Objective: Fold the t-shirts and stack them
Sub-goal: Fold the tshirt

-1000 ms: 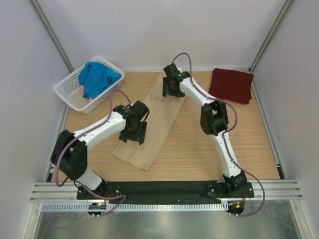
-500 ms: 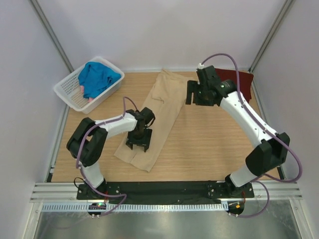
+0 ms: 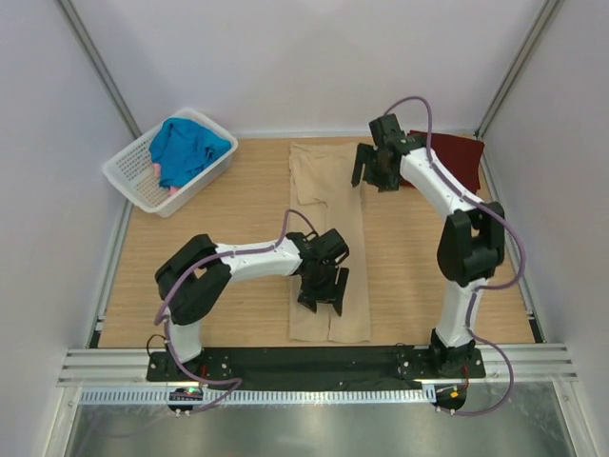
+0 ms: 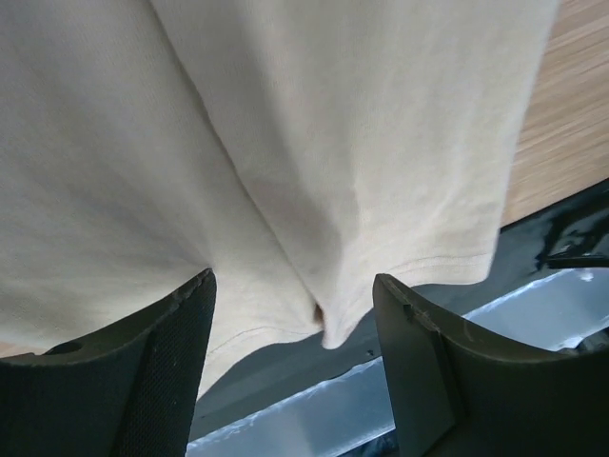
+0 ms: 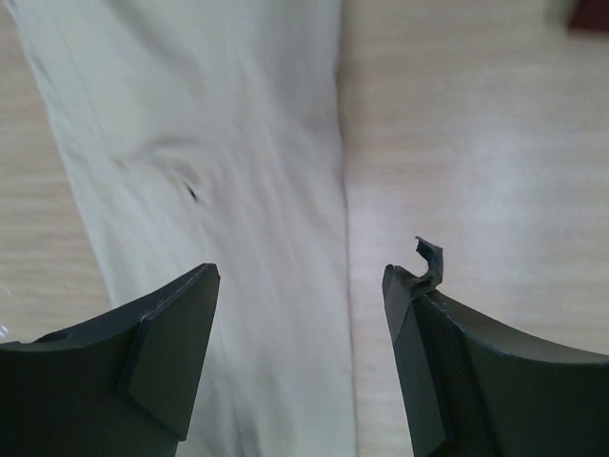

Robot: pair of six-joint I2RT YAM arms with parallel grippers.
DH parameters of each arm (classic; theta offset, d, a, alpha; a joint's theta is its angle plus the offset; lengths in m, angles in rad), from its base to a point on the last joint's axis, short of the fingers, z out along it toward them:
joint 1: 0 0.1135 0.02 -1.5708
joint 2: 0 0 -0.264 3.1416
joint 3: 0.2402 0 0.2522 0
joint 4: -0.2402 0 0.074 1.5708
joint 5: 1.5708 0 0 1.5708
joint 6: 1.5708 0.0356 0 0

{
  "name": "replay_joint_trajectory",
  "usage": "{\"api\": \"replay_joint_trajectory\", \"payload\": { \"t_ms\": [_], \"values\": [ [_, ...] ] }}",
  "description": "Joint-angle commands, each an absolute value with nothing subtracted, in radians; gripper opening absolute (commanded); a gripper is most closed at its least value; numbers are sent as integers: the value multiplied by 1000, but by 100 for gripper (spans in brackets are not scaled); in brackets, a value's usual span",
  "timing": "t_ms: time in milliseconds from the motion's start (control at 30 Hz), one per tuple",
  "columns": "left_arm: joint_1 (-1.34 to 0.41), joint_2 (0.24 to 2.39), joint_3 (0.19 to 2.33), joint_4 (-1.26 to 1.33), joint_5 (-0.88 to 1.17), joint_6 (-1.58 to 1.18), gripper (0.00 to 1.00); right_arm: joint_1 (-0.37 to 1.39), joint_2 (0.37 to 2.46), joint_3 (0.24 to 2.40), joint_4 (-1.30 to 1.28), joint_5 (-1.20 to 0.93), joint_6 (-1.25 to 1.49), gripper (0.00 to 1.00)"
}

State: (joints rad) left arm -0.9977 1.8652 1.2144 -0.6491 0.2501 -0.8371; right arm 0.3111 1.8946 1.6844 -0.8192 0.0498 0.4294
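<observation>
Near centre: the left gripper [image 3: 322, 300] hovers low over the near part of the tan shirt [image 3: 328, 205], jaws spread wide and grasping nothing; its wrist view shows only cloth beneath and the hem by the near edge of the surface [image 3: 238, 209].

Centre: the tan shirt, already narrowed to a long strip, runs straight from near to far. A second ago it lay on a diagonal, its near end swung to the left. Both arms have since shifted right with it, so the strip is now square with the surface. This suggests the lengthwise fold is done and the strip is lined up for its crosswise folds.

Far centre: the right gripper [image 3: 373, 181] hangs at the strip's far right edge, jaws likewise released; bare wood shows under its right finger.

Far right: the maroon shirt [image 3: 455, 162] lies folded, the likely base of the stack, partly hidden by the right arm.

Far left: the basket [image 3: 143, 186] holds the blue shirt [image 3: 186, 148], crumpled, with a sliver of the pink shirt [image 3: 172, 189] below it.

Count: four shirts (one folded, one in progress, two waiting); one basket; two arms.
</observation>
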Motion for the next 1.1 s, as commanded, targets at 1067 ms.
{"api": "replay_joint_trajectory", "payload": {
  "t_ms": [1067],
  "values": [
    [-557, 1339, 954, -750, 230, -838, 72, 468, 2649, 2522, -574, 229, 292, 75]
  ]
}}
